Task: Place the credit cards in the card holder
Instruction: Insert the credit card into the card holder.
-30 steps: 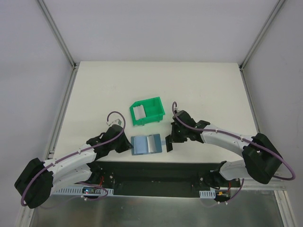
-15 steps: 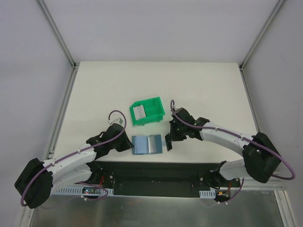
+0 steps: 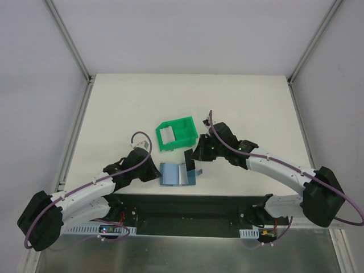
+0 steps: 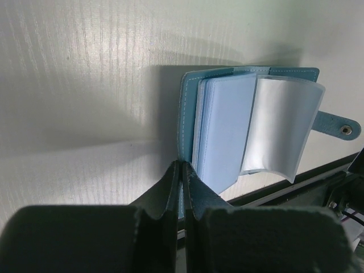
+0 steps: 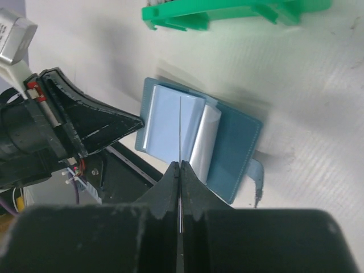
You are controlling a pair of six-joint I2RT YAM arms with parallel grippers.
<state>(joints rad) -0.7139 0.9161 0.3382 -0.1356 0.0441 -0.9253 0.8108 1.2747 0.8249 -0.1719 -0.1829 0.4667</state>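
The teal-blue card holder [image 3: 170, 174] lies open near the table's front edge, pale blue pockets up; it also shows in the left wrist view [image 4: 227, 125] and the right wrist view [image 5: 233, 142]. My left gripper [image 3: 153, 170] is shut on the holder's left cover edge [image 4: 182, 166]. My right gripper [image 3: 195, 152] is shut on a dark credit card [image 3: 188, 159] and holds it tilted just above the holder's right half. In the right wrist view the card [image 5: 180, 128] shows edge-on as a thin line over the pockets. A pale card [image 3: 165, 135] lies in the green bin.
The green plastic bin [image 3: 185, 128] stands just behind the holder, close to the right wrist; it also shows in the right wrist view [image 5: 227, 11]. The holder's snap strap [image 4: 341, 128] sticks out on its right. The table's front edge and black base rail [image 3: 187, 207] run right below.
My right gripper has swung left and lifted, carrying the dark card from the table beside the holder's right edge to above the holder. The left gripper has stayed on the cover.
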